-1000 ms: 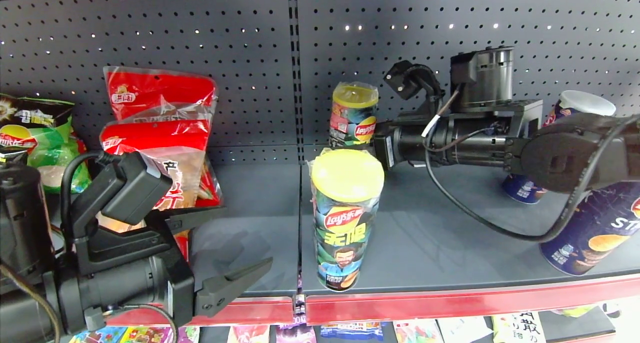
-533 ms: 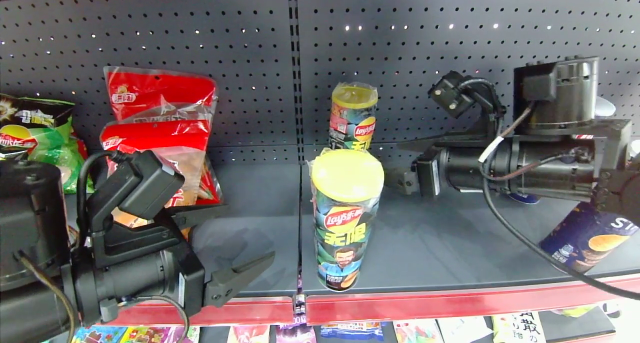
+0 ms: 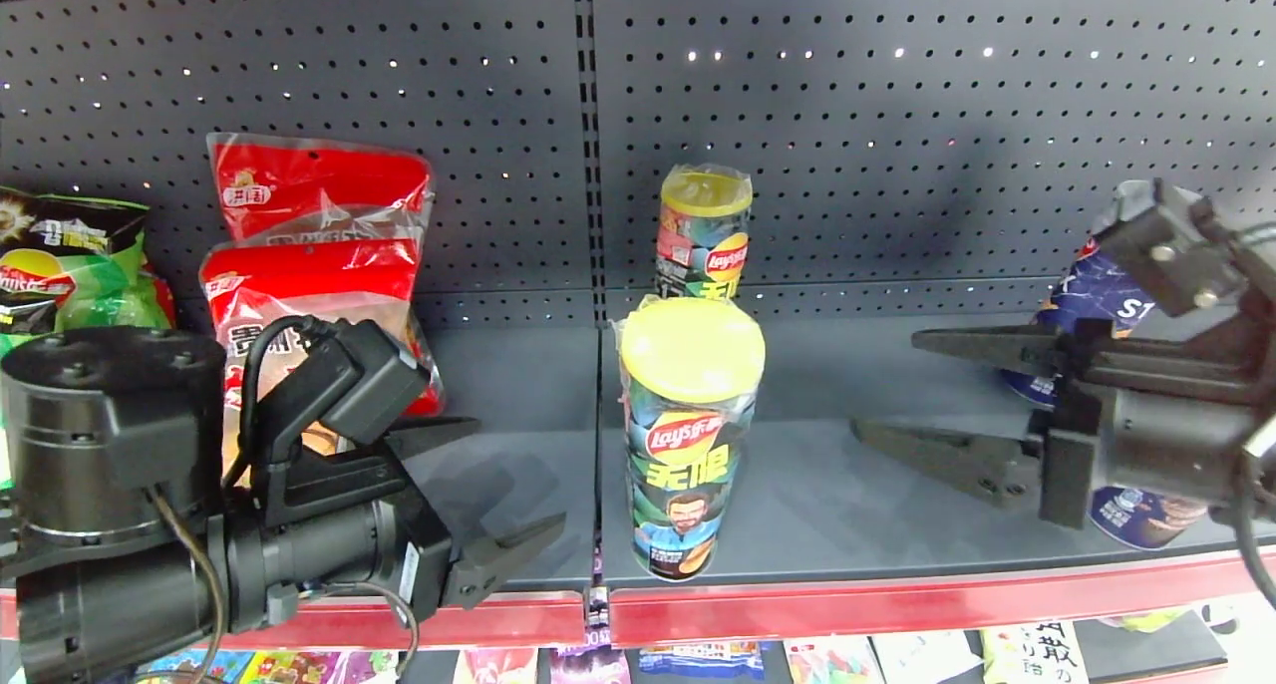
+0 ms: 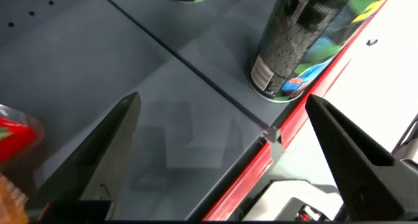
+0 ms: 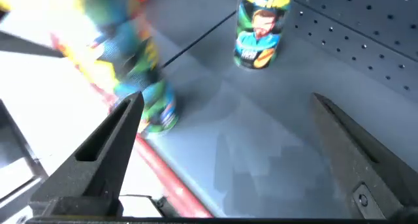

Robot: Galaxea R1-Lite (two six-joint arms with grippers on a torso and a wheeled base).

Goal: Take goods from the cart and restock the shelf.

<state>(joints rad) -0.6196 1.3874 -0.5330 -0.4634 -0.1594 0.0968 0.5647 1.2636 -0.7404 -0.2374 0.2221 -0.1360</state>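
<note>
Two yellow-lidded crisp cans stand upright at the centre of the frame on the shelf (image 3: 847, 495). The front can (image 3: 690, 435) is near the red lip (image 3: 897, 596), and the rear can (image 3: 705, 230) stands behind it, close to the back panel, with a gap between the two. The left gripper (image 3: 510, 477) sits in the lower left of the frame. Its jaws are spread wide and hold nothing, and their tips point toward the front can without touching it. The right gripper (image 3: 887, 385) is at the right of the frame, jaws likewise wide apart and empty. It is aimed across the bare shelf deck to the right of the cans, with the blue cans (image 3: 1092, 285) close behind it.

With both jaws empty and the goods standing, the step in hand looks like clearing off the shelf to fetch the next item from the cart. To do that well, each arm should draw straight back over the red lip rather than swing sideways. The front can is tall, narrow and near the edge, so a brush from the left jaws could tip it off the shelf. The right arm should come clear of the blue cans before it turns. Leaving both jaws open saves a move at the next grasp.
</note>
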